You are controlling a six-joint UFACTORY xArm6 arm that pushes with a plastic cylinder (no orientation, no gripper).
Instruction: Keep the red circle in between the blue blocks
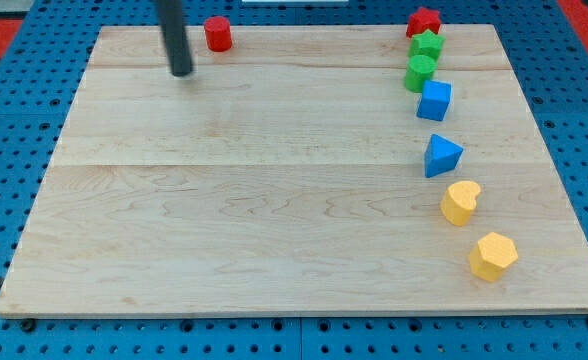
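Since my tip (181, 72), a bare jawless rod, sits at the red circle's (218, 34) seven o'clock, we should circle behind it and push toward four o'clock, aiming between the blue cube (435, 100) and blue triangle (441, 156).

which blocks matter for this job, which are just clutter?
In play:
red circle
blue cube
blue triangle
my tip, left of and below the red circle

Lying about:
red star
green star
green circle
yellow heart
yellow hexagon

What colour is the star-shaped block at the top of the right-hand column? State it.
Red: the star block sits topmost in that column, clear in the camera view.
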